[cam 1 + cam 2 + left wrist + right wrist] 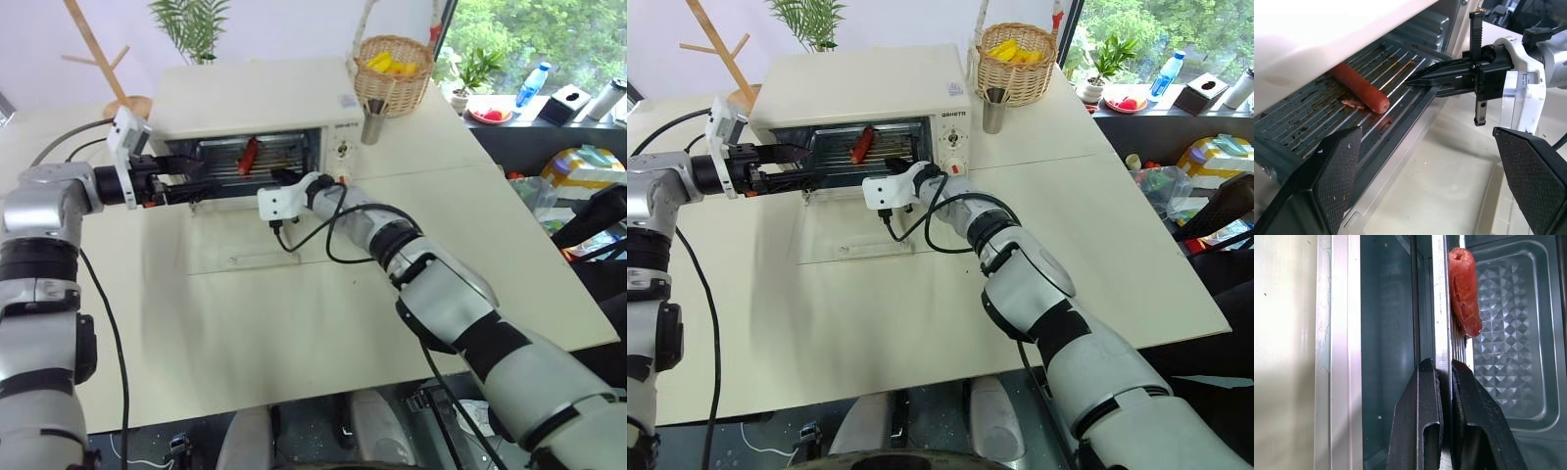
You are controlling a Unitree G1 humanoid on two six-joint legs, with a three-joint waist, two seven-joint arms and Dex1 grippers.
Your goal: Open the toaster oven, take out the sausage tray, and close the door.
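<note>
We are at the second step: the glass front door [257, 253] with its cream-white frame lies folded flat on the pale counter [294, 333] in the middle of the frame, so the cream-white boxy toaster oven [257, 103] at upper centre stands open. Inside its mouth sits the shiny silver rectangular metal tray [1347, 122] with its wire rack, the red-orange sausage [1357, 87] lying on it toward the left. Our right gripper [1444, 382] has its jaws pinched tight on the tray's front rim. Our left gripper [1427, 191] waits at the oven's left side, jaws spread wide and holding nothing. We judge the next move calls for a straight, level pull toward us over the lowered door, keeping the tray flat so the sausage does not roll, with the left gripper ready to steady the other side.
</note>
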